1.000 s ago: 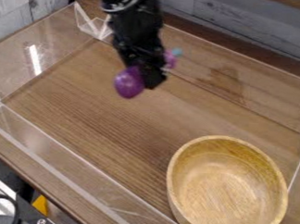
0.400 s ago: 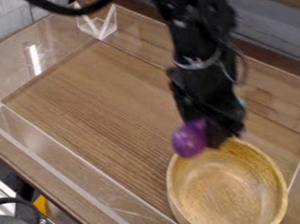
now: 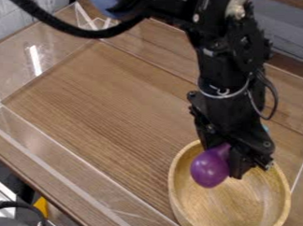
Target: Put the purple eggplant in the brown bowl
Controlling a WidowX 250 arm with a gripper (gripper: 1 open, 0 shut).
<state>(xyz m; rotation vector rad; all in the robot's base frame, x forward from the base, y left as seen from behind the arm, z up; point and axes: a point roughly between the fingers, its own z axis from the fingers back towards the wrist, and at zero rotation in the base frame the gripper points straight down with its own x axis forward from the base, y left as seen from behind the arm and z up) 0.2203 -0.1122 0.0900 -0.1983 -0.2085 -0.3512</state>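
Eggplant (image 3: 209, 168), one: purple, glossy, rounded at its lower end, its upper end hidden at the fingertips; located over the brown bowl, within the outline of the rim, toward the upper left part of the opening as seen by the camera. Whether its underside touches the bowl's inner wall cannot be told. End effector (image 3: 220, 151), one: black, pointing down, clenched on the upper end of the eggplant, the tips partly lost against the dark linkage. Brown bowl (image 3: 248, 204), one: round, light brown, wide, thick-rimmed, upright on the table at the lower right; much wider than the eggplant; its far rim partly covered by the end effector. Robot arm (image 3: 227, 57), one: black, jointed, with bare screw heads and silvery parts, entering at the top and filling much of the upper right, reaching down to the bowl. Cable (image 3: 72, 29), black, thick, curving from the upper left toward the arm. Table (image 3: 98, 108), brown wood, bare surface showing to the left of the bowl, with a raised clear edge at the upper right. Lower left corner: black cable (image 3: 11, 204), looped, and beside it a small orange-yellow piece (image 3: 41, 206), too small to identify.
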